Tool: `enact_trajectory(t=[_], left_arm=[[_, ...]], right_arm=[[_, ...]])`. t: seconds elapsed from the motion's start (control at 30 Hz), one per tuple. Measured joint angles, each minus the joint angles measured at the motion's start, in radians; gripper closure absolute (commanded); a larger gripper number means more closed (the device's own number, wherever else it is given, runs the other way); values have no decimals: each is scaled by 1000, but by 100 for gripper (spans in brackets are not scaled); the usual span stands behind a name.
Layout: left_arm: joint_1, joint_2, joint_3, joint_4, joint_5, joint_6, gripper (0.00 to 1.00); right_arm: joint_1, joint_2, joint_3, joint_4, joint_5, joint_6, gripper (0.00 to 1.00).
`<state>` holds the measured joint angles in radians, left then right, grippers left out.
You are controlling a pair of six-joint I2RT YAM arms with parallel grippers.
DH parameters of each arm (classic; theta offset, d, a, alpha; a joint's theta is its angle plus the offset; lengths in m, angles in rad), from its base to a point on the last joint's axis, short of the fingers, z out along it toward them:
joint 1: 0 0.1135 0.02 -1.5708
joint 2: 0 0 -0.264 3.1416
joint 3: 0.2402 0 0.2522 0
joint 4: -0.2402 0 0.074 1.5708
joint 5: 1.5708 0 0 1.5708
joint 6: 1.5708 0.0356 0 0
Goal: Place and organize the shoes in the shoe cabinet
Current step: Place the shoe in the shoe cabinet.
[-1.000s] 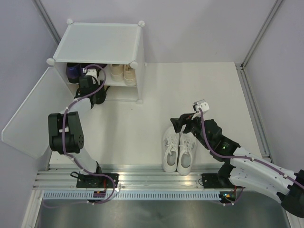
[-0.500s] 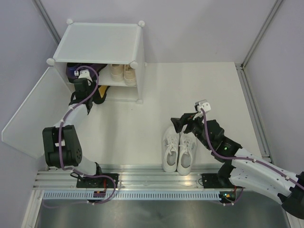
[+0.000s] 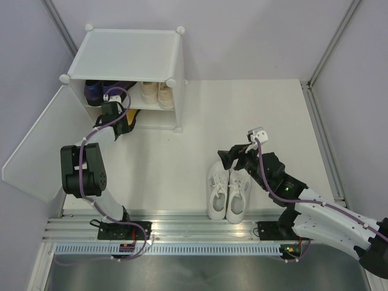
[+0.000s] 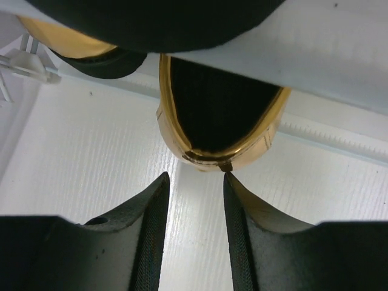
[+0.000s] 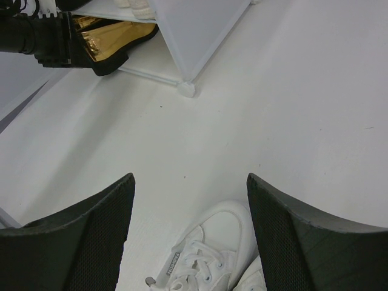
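Item one, the door [image 3: 36,145]: swung wide open to the left of the cabinet [image 3: 124,54]. Item two, purple loafers [image 3: 92,92]: on the cabinet's shelf, left side. Item three, gold heels [image 4: 221,103]: at the mouth of the cabinet's lower compartment, one back end poking out toward me. I judge them light, stiff and slick, so the firm rim at the back is the place to pinch. My left gripper [image 4: 195,182] sits just short of that rim, its fingers narrowly apart with only bare floor between them. Item four, beige sneakers [image 3: 157,92]: on the shelf, right side. Item five, white sneakers [image 3: 229,191]: side by side on the table, well to the right of the cabinet and nearer me; soft uppers, best taken by the collar. My right gripper [image 5: 189,182] hovers over them, fingers spread wide and holding nothing.
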<state>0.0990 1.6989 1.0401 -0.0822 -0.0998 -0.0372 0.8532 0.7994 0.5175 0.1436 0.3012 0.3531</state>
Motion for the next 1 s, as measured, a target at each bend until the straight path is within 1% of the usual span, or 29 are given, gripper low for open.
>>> enact_trajectory(t=[0.23,0.27,0.37,0.6,0.63,0.67,0.73,0.77,0.87,1.0], left_arm=[[1,27,48,-36,-2,10,57],[1,33,55,-40,-2,12,59],[1,48,73,-51,-2,15,60],[-1,62,92,-48,-4,24,62],[-2,62,92,-46,-4,24,60],[-2,62,92,-43,-4,24,56],[-1,62,92,-41,-4,27,53],[-1,62,92,-39,-4,27,48],[-1,62,84,-23,-4,27,44],[-2,52,56,11,2,25,41]], right_arm=[[0,17,0,0,13,-1,22],[0,19,0,0,15,-1,22],[0,29,0,2,18,-1,22],[0,61,0,3,26,-2,22],[0,63,0,3,27,-2,22],[0,66,0,4,29,-2,22],[0,71,0,7,33,-5,22],[0,73,0,7,35,-6,22],[0,77,0,7,37,-8,22],[0,77,0,7,37,-8,22]])
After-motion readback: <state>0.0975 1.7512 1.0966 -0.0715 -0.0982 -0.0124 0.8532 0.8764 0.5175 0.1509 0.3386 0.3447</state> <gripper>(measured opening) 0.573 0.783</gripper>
